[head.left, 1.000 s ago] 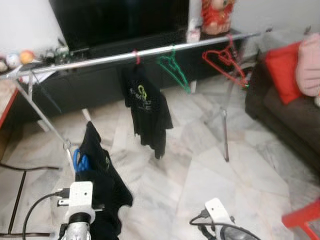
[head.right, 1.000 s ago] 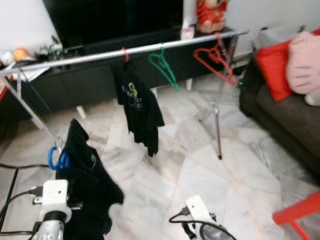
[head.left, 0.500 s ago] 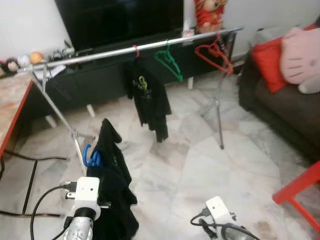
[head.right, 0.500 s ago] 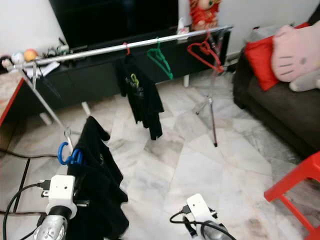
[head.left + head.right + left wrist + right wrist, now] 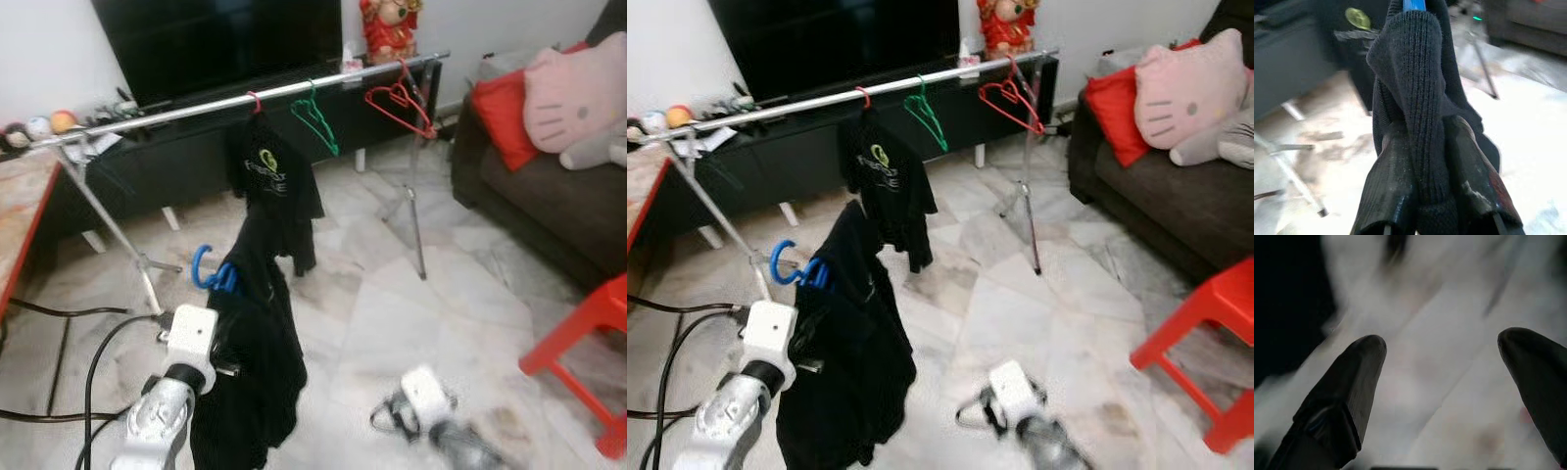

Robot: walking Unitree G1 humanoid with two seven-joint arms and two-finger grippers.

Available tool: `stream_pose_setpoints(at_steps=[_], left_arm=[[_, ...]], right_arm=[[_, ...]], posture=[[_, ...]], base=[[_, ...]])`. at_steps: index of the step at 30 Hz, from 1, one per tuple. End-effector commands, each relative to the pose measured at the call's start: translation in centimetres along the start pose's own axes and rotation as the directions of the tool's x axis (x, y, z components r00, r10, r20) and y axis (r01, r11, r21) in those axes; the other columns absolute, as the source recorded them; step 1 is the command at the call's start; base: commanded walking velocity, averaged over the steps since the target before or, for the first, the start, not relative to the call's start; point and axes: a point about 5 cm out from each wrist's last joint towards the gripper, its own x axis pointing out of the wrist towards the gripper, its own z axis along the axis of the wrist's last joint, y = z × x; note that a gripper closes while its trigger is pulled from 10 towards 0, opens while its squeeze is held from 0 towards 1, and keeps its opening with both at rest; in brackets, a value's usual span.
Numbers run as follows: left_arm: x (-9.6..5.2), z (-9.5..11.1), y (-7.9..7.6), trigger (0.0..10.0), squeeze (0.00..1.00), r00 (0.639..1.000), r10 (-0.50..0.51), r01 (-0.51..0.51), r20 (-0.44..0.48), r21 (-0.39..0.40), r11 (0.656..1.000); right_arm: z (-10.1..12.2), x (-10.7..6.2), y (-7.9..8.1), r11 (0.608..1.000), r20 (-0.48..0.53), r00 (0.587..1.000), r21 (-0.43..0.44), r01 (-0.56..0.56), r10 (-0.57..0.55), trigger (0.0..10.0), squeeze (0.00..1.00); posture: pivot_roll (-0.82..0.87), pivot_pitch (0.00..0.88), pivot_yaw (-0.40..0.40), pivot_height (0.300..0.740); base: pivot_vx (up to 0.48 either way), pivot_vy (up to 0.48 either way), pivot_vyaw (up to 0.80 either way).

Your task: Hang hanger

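In the left eye view, the left gripper [image 5: 227,345] is raised low on the robot's left, its fingers buried in a black garment [image 5: 257,367] that drapes down from it. Just above the gripper a blue hanger [image 5: 214,275] curls its hook out of the cloth. Beyond and above the gripper runs a silver rail [image 5: 196,102] on thin legs. On the rail, straight ahead of the gripper, a black shirt [image 5: 269,181] hangs from a pink hook; further to the right hang a green hanger [image 5: 315,118] and a red hanger [image 5: 397,102], both bare. Well to the right of the gripper are a dark sofa [image 5: 549,211] with a pink cushion [image 5: 570,90] and a red stool [image 5: 583,348].

In the right eye view, the right arm [image 5: 1019,411] hangs low over the marble floor [image 5: 1058,284], blurred.

In the left wrist view, the two black fingers [image 5: 1393,188] pinch a thick fold of the black garment, with the blue hanger just past the fingertips.

In the right wrist view, the right gripper [image 5: 1444,367] is spread wide over the blurred floor, holding nothing.
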Motion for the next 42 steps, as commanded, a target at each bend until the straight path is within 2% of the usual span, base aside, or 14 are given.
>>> stream_pose_setpoints(at_steps=[1,2,3,6,7,9,10,14,18,25,29,36,40,42], left_arm=[[-0.1,1.1,0.4,10.0,0.0,0.999,0.001,-0.001,0.034,0.005,1.0],[0.2,1.8,0.1,10.0,0.0,0.995,-0.096,0.095,0.038,0.024,0.995],[0.6,3.4,-0.6,10.0,0.0,0.965,-0.258,0.255,0.04,0.056,0.965],[1.0,4.6,-0.9,10.0,0.0,0.941,-0.335,0.331,0.047,0.072,0.941],[1.0,4.6,-0.9,10.0,0.0,0.941,-0.335,0.331,0.047,0.072,0.941],[1.6,5.6,-1.2,10.0,0.0,0.928,-0.367,0.364,0.062,0.066,0.929],[1.6,5.6,-1.2,10.0,0.0,0.928,-0.367,0.364,0.062,0.066,0.929],[2.4,6.8,-1.7,10.0,0.0,0.89,-0.452,0.448,0.053,0.073,0.891],[2.6,7.4,-2.1,10.0,0.0,0.867,-0.495,0.49,0.06,0.081,0.868],[3.1,8.8,-2.8,10.0,0.0,0.844,-0.526,0.521,0.102,0.072,0.85],[3.7,10.0,-4.3,10.0,0.0,0.807,-0.574,0.569,0.139,0.076,0.818],[3.8,10.6,-5.3,10.0,0.0,0.782,-0.604,0.599,0.158,0.079,0.797],[3.8,10.6,-5.3,10.0,0.0,0.781,-0.604,0.6,0.157,0.078,0.796],[3.8,10.4,-5.6,10.0,0.0,0.778,-0.609,0.605,0.155,0.077,0.792]], right_arm=[[0.9,0.3,0.7,1.0,0.048,0.999,0.016,-0.021,0.02,10.0,0.0],[3.2,0.7,0.2,0.999,0.144,0.989,0.015,-0.035,0.033,10.0,0.0],[7.4,0.7,-0.9,0.999,0.318,0.947,0.005,-0.054,0.05,10.0,0.0],[9.5,0.2,-1.4,0.997,0.409,0.91,0.007,-0.082,0.072,10.0,0.0],[9.5,0.2,-1.4,0.997,0.409,0.91,0.007,-0.082,0.072,10.0,0.0],[10.6,-0.3,-1.6,0.99,0.453,0.883,0.011,-0.144,0.123,10.0,0.0],[10.6,-0.3,-1.6,0.99,0.453,0.883,0.011,-0.144,0.123,10.0,0.0],[10.6,-1.5,-1.0,0.952,0.42,0.856,-0.077,-0.297,0.301,10.0,0.0],[9.7,-2.1,-0.5,0.926,0.373,0.847,-0.15,-0.347,0.378,10.0,0.0],[10.3,-2.7,-0.3,0.921,0.402,0.83,-0.113,-0.373,0.385,10.0,0.0],[11.3,-3.3,0.2,0.9,0.472,0.781,-0.066,-0.43,0.408,10.0,0.0],[11.0,-3.3,0.4,0.897,0.455,0.788,-0.059,-0.438,0.415,10.0,0.0],[11.0,-3.4,0.4,0.896,0.455,0.787,-0.057,-0.441,0.416,10.0,0.0],[10.7,-2.9,-0.3,0.929,0.44,0.829,-0.037,-0.368,0.346,10.0,0.0]], posture=[[-0.14,0.0,0.105,0.74],[-0.14,0.0,0.118,0.74],[-0.15,0.0,0.124,0.74],[-0.16,0.0,0.128,0.74],[-0.16,0.0,0.128,0.74],[-0.16,0.0,0.129,0.74],[-0.16,0.0,0.129,0.74],[-0.17,0.0,0.13,0.74],[-0.18,0.0,0.126,0.74],[-0.17,0.0,0.124,0.74],[-0.18,0.0,0.126,0.74],[-0.18,0.0,0.125,0.74],[-0.18,0.0,0.125,0.74],[-0.18,0.0,0.123,0.74]], base=[[0.0,0.0,0.0],[0.0,0.0,0.0],[0.0,0.0,0.0],[0.0,0.0,0.0],[0.0,0.0,0.0],[0.0,0.0,0.0],[0.0,0.0,0.0],[0.0,0.0,0.0],[0.0,0.0,0.0],[0.0,0.0,0.0],[0.0,0.0,0.0],[0.0,0.0,0.0],[0.0,0.0,0.0],[0.0,0.0,0.0]])
